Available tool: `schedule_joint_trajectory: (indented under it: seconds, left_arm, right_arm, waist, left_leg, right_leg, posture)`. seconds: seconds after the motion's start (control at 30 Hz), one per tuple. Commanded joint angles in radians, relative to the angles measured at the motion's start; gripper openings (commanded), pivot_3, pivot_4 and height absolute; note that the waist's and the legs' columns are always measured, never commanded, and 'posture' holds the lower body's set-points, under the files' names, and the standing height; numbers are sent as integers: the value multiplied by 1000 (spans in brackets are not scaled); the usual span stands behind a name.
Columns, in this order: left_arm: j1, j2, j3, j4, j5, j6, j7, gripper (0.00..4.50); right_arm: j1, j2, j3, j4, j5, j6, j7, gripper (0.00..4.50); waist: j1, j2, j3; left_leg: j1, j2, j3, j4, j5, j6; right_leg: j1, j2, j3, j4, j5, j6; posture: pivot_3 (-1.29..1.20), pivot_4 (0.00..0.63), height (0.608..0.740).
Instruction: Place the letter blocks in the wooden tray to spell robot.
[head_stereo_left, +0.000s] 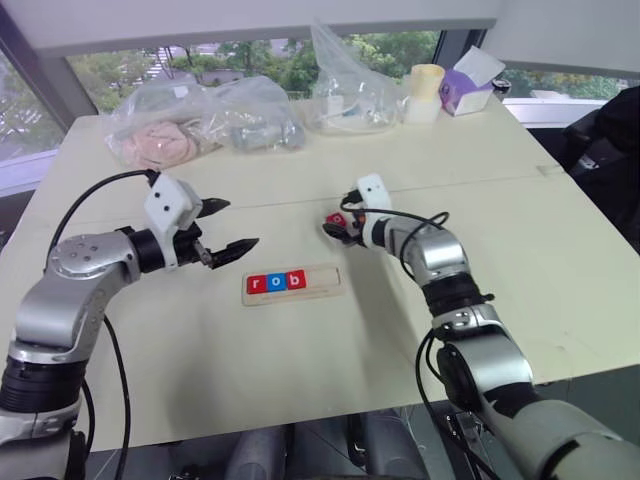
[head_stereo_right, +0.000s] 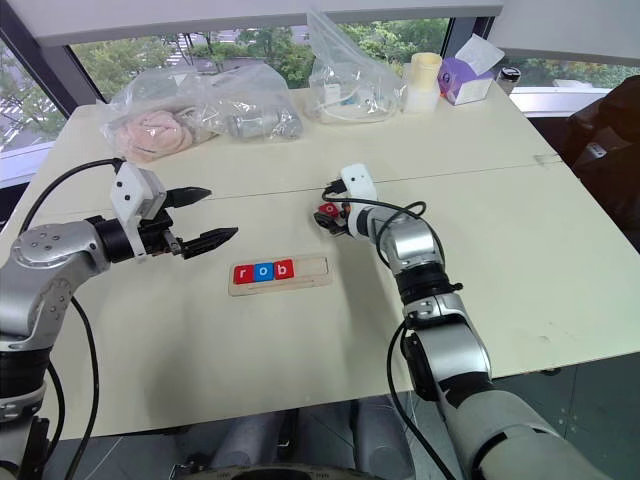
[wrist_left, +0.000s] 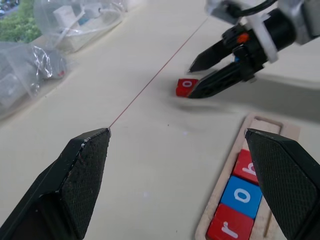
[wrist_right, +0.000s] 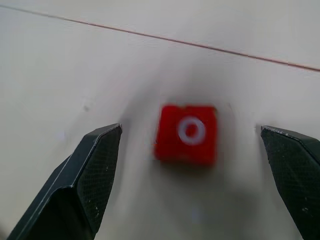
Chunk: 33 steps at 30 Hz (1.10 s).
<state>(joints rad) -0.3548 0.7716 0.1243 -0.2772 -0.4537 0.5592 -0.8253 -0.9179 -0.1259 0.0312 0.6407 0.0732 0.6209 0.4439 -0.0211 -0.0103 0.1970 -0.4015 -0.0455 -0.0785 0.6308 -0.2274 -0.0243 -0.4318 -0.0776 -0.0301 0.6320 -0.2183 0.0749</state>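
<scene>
- Progress: three letter blocks sit in the wooden tray (head_stereo_left: 337, 283), a red r (head_stereo_left: 256, 285), a blue o (head_stereo_left: 275, 283) and a red b (head_stereo_left: 295, 280), touching one another and filling the tray's end nearest the left gripper (head_stereo_left: 222, 228). By judgement the word is a little over half spelled; the second o and the t are not yet placed.
- Remaining slots: the bare pale groove lies at the tray's end nearer the right gripper (head_stereo_left: 337, 223), with room that looks about right for two more tiles.
- Next block: a red o tile (wrist_right: 186, 134) lies flat on the table (head_stereo_left: 500, 200), between the tips of the right gripper and touching neither finger in the right wrist view. It is apart from the tray, beyond its empty end.
- Missing block: no t tile can be made out.
- Right gripper: fingers spread wide, pinching nothing, straddling the red o tile with a gap on each side.
- Left gripper: fingers spread wide, empty, hovering above the table just beside the tray's filled end.
- Orientation of tray: its long axis runs roughly from the left gripper's side toward the right gripper's side, and the letters read in that direction.
- Orientation of red o tile: square, letter face up, flat sides turned toward the right gripper's fingers; an o has no reading direction, so by judgement it needs no turning.
</scene>
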Motion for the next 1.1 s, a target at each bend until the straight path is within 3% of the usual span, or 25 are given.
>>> schedule_joint_trajectory:
  seconds: [0.03,0.07,0.23,0.37,0.47,0.6,0.8,0.9,1.1]
  left_arm:
    - [9,4,3,-23,15,-21,5,4500]
    - [15,5,4,-26,19,-23,4,4500]
    - [30,3,7,-30,30,-28,7,4500]
    - [27,-3,-5,-41,27,-20,2,4500]
    - [33,13,-25,-73,21,-7,-20,4500]
    - [60,43,-59,-149,-9,26,-78,4500]
    - [32,21,-137,-144,8,4,-106,4500]
    - [12,-11,-145,-138,-38,31,-122,4500]
    - [-11,-8,-186,-140,-58,52,-187,4500]
  right_arm:
    - [-39,14,-6,45,-2,-53,-24,3926]
    - [-40,15,2,48,-4,-60,-18,3613]
    - [-34,10,29,32,-26,-71,-19,1159]
    - [-49,2,4,-19,-21,-62,-68,1172]
    - [-23,-28,-22,-229,13,38,-72,1172]
    - [111,-52,-115,-680,115,417,-110,1172]
    - [319,5,-251,-1122,139,856,-226,1172]
    - [393,57,-296,-1245,128,975,-270,1172]
    - [508,120,-302,-1313,131,994,-331,1172]
  waist:
    - [1,0,0]
    - [1,0,0]
    - [0,0,0]
    - [1,0,0]
    - [3,0,0]
    - [8,0,0]
    - [9,0,0]
    - [3,1,0]
    - [2,1,0]
  left_leg:
    - [0,0,0,0,0,0]
    - [0,0,0,0,0,0]
    - [0,0,0,0,0,0]
    - [0,0,0,0,0,0]
    - [0,0,-1,0,0,0]
    - [-3,0,-2,0,0,0]
    - [-3,0,-3,0,0,0]
    - [-3,1,-2,2,0,1]
    - [-1,5,-1,1,0,1]
  right_leg:
    - [0,0,0,0,0,0]
    - [0,0,0,0,0,0]
    - [0,0,0,0,0,0]
    - [0,0,0,0,0,0]
    - [0,0,0,0,0,0]
    - [-2,0,0,0,0,0]
    - [-1,0,0,0,0,-1]
    - [-2,1,-1,0,0,-3]
    - [-1,5,0,-1,1,-3]
  posture:
    - [0,150,740]
    - [0,150,740]
    - [0,150,740]
    - [0,150,740]
    - [0,150,740]
    - [0,150,740]
    - [0,150,740]
    - [0,150,740]
    - [0,150,740]
